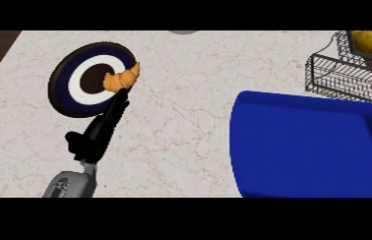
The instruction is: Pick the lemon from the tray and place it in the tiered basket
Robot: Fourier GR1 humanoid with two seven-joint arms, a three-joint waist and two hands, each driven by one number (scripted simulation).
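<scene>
The lemon point(361, 38) already sits in the wire basket point(334, 74) beyond the blue tray point(305, 150), so placing looks done, and the left hand point(102, 128), fingers straight toward the croissant point(122, 79), need only withdraw.

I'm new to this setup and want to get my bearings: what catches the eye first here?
The big blue tray fills the lower right of the marble counter, with no lemon showing on it. At upper left, a croissant lies on a dark plate with a white ring, the left hand stretched toward it. The wire tiered basket at top right holds something yellow.
</scene>
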